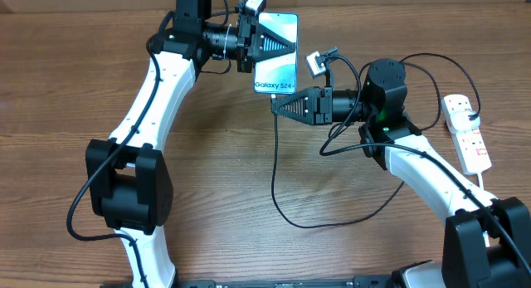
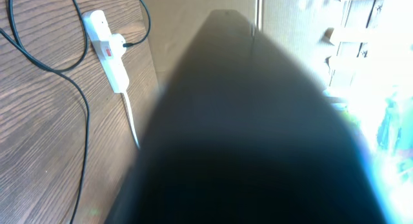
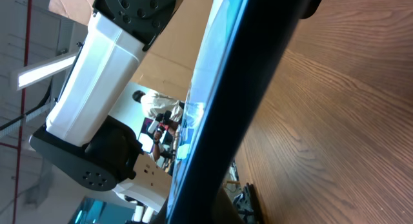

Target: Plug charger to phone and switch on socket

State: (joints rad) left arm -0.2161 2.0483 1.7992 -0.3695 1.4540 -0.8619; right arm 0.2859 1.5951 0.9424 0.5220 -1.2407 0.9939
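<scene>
The phone (image 1: 278,70), with a light blue screen reading "Galaxy S24+", is held up off the table by my left gripper (image 1: 289,45), which is shut on its upper part. My right gripper (image 1: 277,106) is shut on the free end of the charger (image 1: 275,168), right at the phone's lower edge; the plug tip sticks out past the fingers. The thin black cable loops down across the table and back up to the socket (image 1: 466,135) at the far right. In the left wrist view a dark shape (image 2: 245,133) fills the middle of the frame. In the right wrist view the phone's dark edge (image 3: 258,88) crosses diagonally.
The socket (image 2: 106,50) with its white cord and the black cable (image 2: 80,101) show in the left wrist view. The left arm's white link (image 3: 106,69) shows in the right wrist view. Wooden table (image 1: 207,188) lies under both arms.
</scene>
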